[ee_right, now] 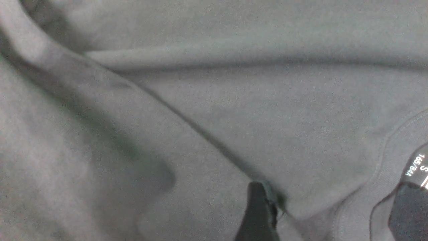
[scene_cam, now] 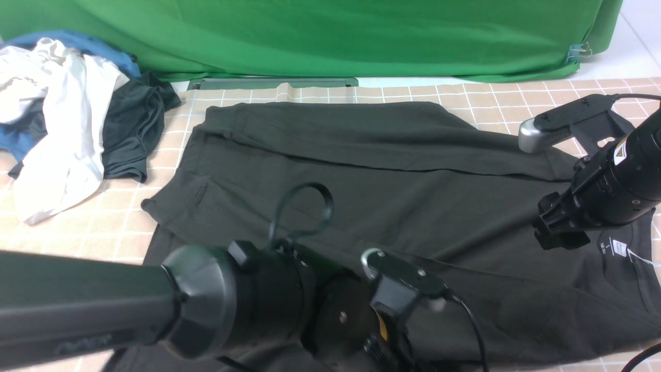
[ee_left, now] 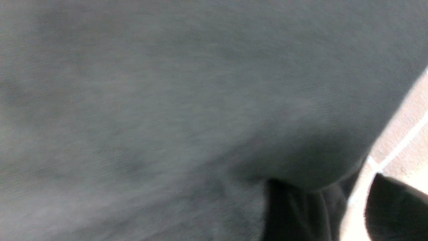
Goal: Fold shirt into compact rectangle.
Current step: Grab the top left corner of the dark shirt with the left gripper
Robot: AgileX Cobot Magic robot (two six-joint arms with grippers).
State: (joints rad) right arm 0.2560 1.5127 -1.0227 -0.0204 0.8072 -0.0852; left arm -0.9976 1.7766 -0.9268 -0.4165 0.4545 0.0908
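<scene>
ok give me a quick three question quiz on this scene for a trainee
1. Fill in: the backdrop behind the table is ___.
2. True or false: the clothes pile lies to the robot's right of the shirt.
3. What is closest to the neck label? A clothes pile, B right fingers, C backdrop.
Key: 1 green; 2 false; 3 B.

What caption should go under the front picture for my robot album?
Left arm and right arm reach over a big black shirt on the checked table, beside a clothes heap.
</scene>
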